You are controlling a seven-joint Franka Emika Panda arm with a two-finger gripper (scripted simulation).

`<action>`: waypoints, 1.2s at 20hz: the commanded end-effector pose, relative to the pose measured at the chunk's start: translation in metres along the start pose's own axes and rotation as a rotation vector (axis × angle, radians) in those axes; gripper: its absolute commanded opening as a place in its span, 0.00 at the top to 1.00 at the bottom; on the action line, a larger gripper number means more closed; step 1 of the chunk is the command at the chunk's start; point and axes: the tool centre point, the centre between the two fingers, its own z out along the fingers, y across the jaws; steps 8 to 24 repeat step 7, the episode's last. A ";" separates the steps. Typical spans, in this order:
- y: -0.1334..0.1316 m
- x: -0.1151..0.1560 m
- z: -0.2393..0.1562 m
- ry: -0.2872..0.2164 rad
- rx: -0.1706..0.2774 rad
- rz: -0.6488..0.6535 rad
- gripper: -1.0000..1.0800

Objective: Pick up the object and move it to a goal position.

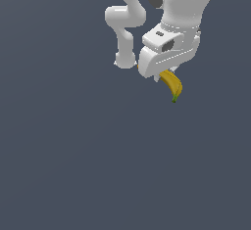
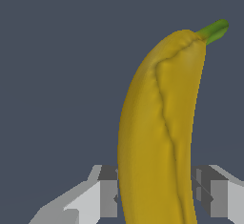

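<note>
The object is a small curved yellow banana (image 1: 172,85) with a green tip, hanging below the white gripper (image 1: 164,75) high in the exterior view, right of centre. Its tip points down and toward the exterior view's right. The gripper is shut on the banana's middle part, and the far end peeks out at the left of the hand. In the wrist view the banana (image 2: 159,132) fills the middle of the picture, with grey fingers (image 2: 107,192) pressed against it on both sides. The banana hangs in the air, clear of the ground.
A plain dark grey-blue ground (image 1: 73,165) fills both views. The white arm's links (image 1: 125,21) rise to the top edge of the exterior view. No goal marker shows.
</note>
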 end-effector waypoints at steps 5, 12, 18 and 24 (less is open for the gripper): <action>-0.006 0.000 -0.021 0.001 0.000 0.001 1.00; -0.007 0.000 -0.022 0.001 0.000 0.001 1.00; -0.007 0.000 -0.022 0.001 0.000 0.001 1.00; -0.007 0.000 -0.022 0.001 0.000 0.001 1.00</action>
